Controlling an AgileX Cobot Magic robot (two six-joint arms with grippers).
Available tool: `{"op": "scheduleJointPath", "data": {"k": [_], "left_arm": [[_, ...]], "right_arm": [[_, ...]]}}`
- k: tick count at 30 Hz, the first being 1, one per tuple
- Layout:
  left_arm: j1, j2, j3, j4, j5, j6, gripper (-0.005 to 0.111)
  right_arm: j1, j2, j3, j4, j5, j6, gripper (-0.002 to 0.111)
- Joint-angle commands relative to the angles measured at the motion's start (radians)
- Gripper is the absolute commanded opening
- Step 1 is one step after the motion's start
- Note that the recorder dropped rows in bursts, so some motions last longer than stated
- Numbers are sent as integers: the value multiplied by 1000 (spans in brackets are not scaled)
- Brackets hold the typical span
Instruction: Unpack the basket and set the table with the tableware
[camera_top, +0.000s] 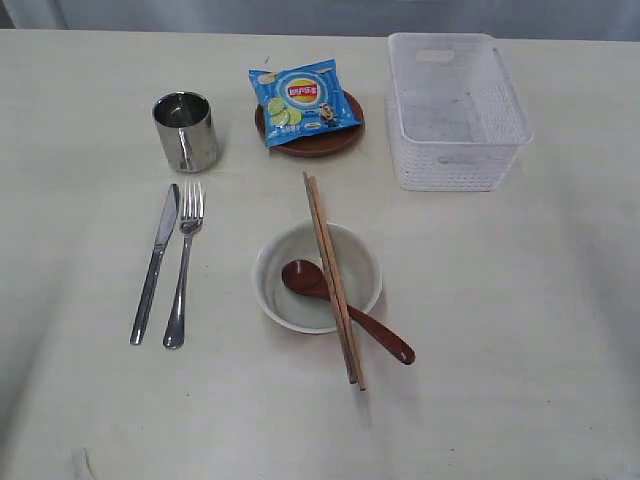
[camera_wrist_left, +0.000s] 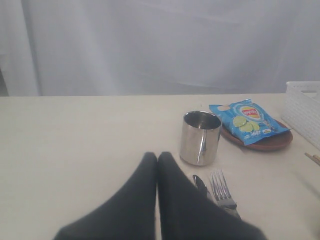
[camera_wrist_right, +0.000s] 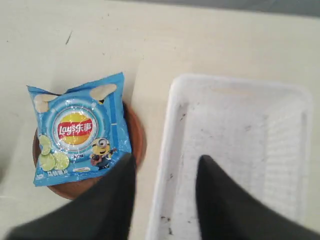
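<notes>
A pale cream, faintly wood-grained counter fills the exterior view. At the upper right of the frame stands the white rectangular perforated plastic basket, upright. To its left, at upper centre, a small round brown plate carries a blue chip bag that covers most of it. Further left stands a shiny steel cup, also upright.

Below the cup, a steel knife and a steel fork lie side by side, close but apart. The knife is on the left, and both tips point toward the cup.

In the middle of the frame sits a round cream bowl. A pair of wooden chopsticks lies across its rim, running from above the bowl to below it. A reddish-brown wooden spoon rests with its head inside the bowl; its handle goes over the rim toward the lower right, passing under the chopsticks.

In the left wrist view, the left gripper has its dark fingers pressed together with nothing between them. It is above the counter, well short of the knife and fork tips.

In the right wrist view, the right gripper has its jaws spread apart and grips nothing — one finger is over the plate's edge and the other over the basket, whose bare, speckled floor shows.
</notes>
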Motion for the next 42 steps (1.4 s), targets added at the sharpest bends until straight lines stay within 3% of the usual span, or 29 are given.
{"op": "scheduleJointPath", "data": {"k": [1, 2, 6, 8, 12, 21, 32, 35, 42], "left_arm": [[-1, -4, 3, -4, -6, 0, 0], [-1, -4, 3, -4, -6, 0, 0], [-1, -4, 3, -4, -6, 0, 0], [-1, -4, 3, -4, -6, 0, 0], [-1, -4, 3, -4, -6, 0, 0], [-1, -4, 3, -4, -6, 0, 0], [-1, -4, 3, -4, -6, 0, 0], [-1, -4, 3, -4, -6, 0, 0], [-1, -4, 3, -4, -6, 0, 0]], "right_arm": [[-8, -139, 66, -29, 20, -85, 2], [-8, -165, 104, -18, -21, -73, 2], [50, -510, 723, 58, -644, -128, 2], [57, -671, 959, 58, -844, -126, 2], [57, -889, 1212, 58, -889, -126, 2], [75, -1063, 1335, 60, -889, -124, 2], [60, -1238, 1340, 37, -882, -125, 2], [1, -1315, 1340, 37, -890, -125, 2], [-274, -1512, 1490, 105, -889, -125, 2]]}}
